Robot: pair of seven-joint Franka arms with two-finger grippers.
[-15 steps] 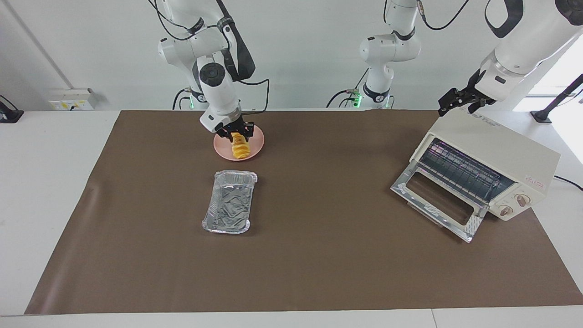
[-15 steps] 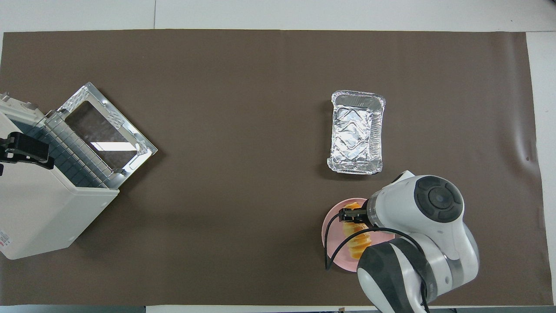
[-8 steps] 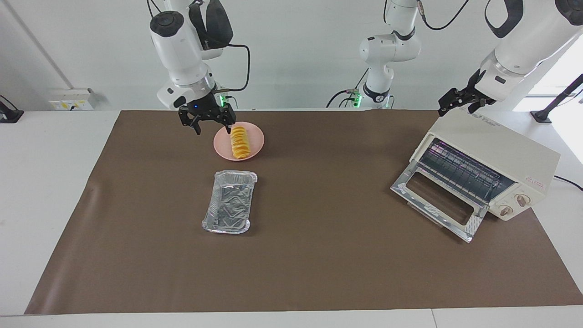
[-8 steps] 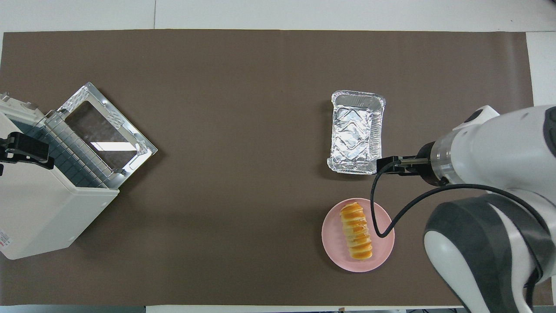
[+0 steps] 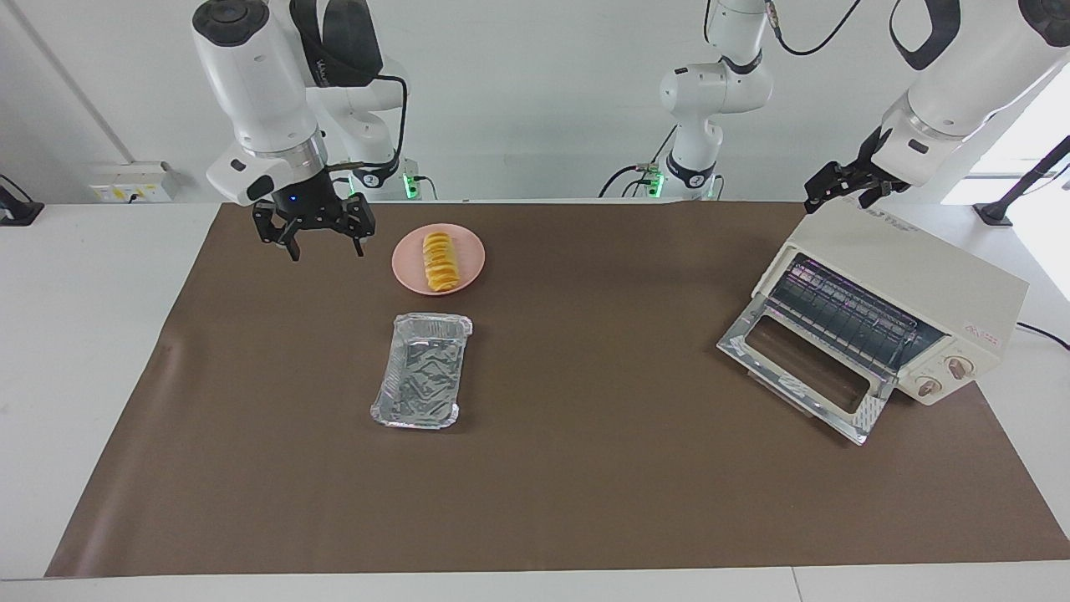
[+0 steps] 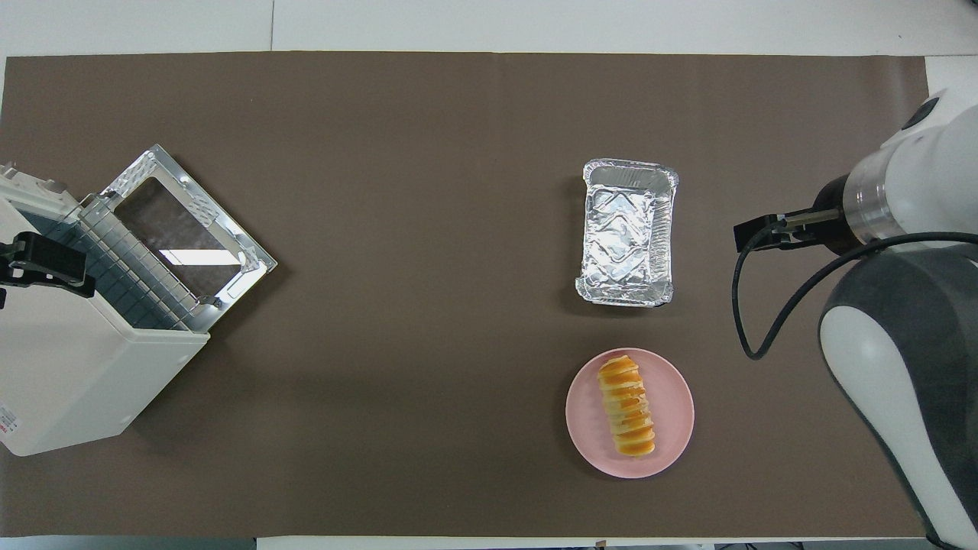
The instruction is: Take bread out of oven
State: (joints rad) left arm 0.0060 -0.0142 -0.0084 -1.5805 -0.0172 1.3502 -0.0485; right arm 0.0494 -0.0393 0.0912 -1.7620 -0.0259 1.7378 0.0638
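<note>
A robotics lab, not a kitchen: white robot arms (image 5: 259, 92) stand bolted along one edge of a white bench (image 5: 75, 334) under a plain brown mat (image 5: 585, 485). Bare white walls, trailing black cables (image 5: 456, 109) and a wall socket box (image 5: 134, 180) (near one corner) complete it.

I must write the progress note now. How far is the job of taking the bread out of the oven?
It looks done: the bread lies on the pink plate, and the oven stands with its door dropped open and its rack bare. Nothing is in hand: the right tool is open over the mat beside the plate, and the left tool waits open over the oven. No step seems left.
</note>
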